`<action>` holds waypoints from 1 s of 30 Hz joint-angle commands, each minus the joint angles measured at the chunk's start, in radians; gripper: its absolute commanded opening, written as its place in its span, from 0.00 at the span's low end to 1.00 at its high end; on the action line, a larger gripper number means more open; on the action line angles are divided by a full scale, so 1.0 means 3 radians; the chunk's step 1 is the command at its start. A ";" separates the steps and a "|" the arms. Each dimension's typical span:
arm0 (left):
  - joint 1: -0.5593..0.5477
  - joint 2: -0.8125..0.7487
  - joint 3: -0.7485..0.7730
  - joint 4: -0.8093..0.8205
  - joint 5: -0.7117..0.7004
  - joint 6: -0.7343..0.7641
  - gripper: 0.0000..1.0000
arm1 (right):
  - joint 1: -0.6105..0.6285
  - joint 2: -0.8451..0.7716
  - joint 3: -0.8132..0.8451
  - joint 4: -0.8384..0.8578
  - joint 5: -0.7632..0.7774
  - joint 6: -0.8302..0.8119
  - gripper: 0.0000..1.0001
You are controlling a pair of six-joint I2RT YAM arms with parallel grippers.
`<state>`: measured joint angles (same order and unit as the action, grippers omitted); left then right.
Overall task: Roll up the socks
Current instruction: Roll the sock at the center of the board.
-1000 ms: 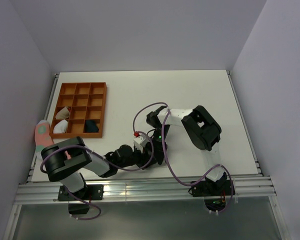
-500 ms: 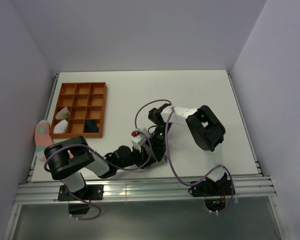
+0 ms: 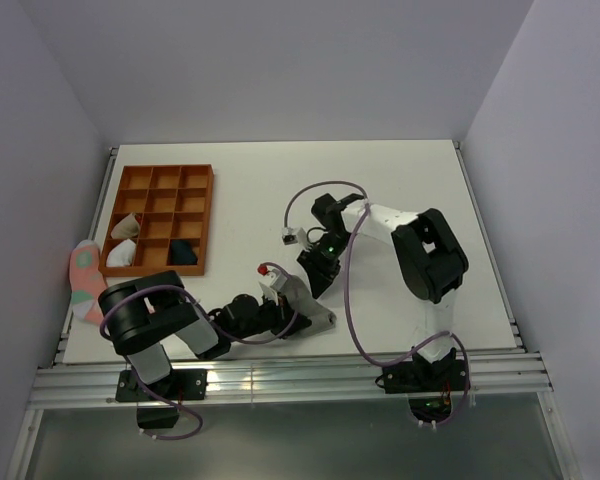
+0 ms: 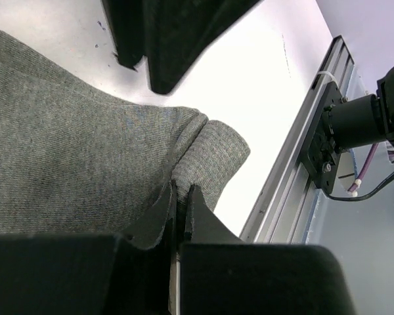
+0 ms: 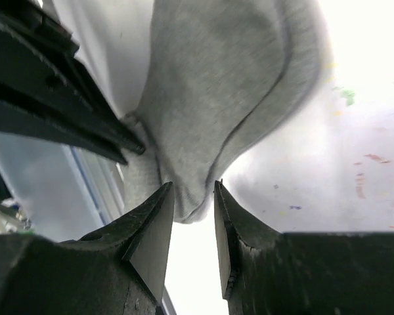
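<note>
**Grey sock pinched by left gripper near front edge**

Grey sock (image 4: 72,151) lies flat on the white table (image 3: 400,180), close to the near edge and just right of the left arm's wrist. The left gripper (image 4: 180,194) has its fingers pressed almost together on the sock's near edge, with fabric bunched into a small fold just past the tips. The metal edge rail (image 4: 295,164) runs just beyond that fold.

The right gripper (image 5: 192,186) sits at the sock's far side, pointing down at it. Its fingers are a little apart with a narrow gap, and the sock's rounded end reaches just to the tips; no grip visible. Left gripper's black fingers show in the right wrist view, touching the sock's other side.

Farther back left is a brown divided tray (image 3: 165,168). Two pale bundles (image 3: 125,252) are in its left column, and a dark bundle (image 3: 183,254) is in a near-row cell. A pink sock (image 3: 83,272) with a teal spot is just left of the tray, at the table's edge.

Navy sock: bundled in the brown tray.
</note>
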<state>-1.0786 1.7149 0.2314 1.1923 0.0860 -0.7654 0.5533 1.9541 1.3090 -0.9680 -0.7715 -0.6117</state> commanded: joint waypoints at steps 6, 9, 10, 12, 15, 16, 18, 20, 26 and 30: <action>-0.0015 0.0021 -0.0106 -0.0804 0.0132 -0.0168 0.00 | -0.0198 -0.0653 -0.0267 0.0603 0.0270 0.0249 0.38; 0.0006 0.0026 -0.0137 -0.0819 0.0158 -0.0301 0.00 | -0.0274 -0.0848 -0.0405 0.0695 0.0347 0.0193 0.38; 0.0011 0.0041 -0.0147 -0.0825 0.0168 -0.0332 0.00 | -0.0295 -0.0894 -0.0441 0.0726 0.0353 0.0163 0.38; 0.0011 0.0077 -0.0188 -0.0820 0.0179 -0.0424 0.00 | -0.0356 -0.0996 -0.0518 0.0736 0.0363 0.0127 0.38; 0.0021 0.0143 -0.0234 -0.0733 0.0204 -0.0562 0.00 | -0.0423 -0.1149 -0.0635 0.0731 0.0363 -0.0016 0.36; 0.0026 0.0194 -0.0250 -0.0707 0.0229 -0.0603 0.00 | -0.0428 -0.1206 -0.0676 0.0716 0.0358 -0.0143 0.36; 0.0042 0.0256 -0.0280 -0.0631 0.0270 -0.0695 0.00 | -0.0428 -0.1420 -0.0834 0.0747 0.0322 -0.0277 0.38; 0.0057 0.0348 -0.0280 -0.0620 0.0337 -0.0751 0.00 | -0.0418 -0.1629 -0.0927 0.0752 0.0312 -0.0507 0.40; 0.0134 0.0613 -0.0301 -0.0395 0.0623 -0.1007 0.00 | -0.0290 -0.2069 -0.1275 0.0736 0.0291 -0.0993 0.46; 0.0195 0.0782 -0.0337 -0.0191 0.0786 -0.1160 0.00 | 0.0006 -0.2330 -0.1642 0.0874 0.0449 -0.1090 0.49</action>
<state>-1.0183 1.8645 0.1905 1.3697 0.2146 -1.1000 0.4984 1.3117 0.8803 -0.7387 -0.6617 -0.8684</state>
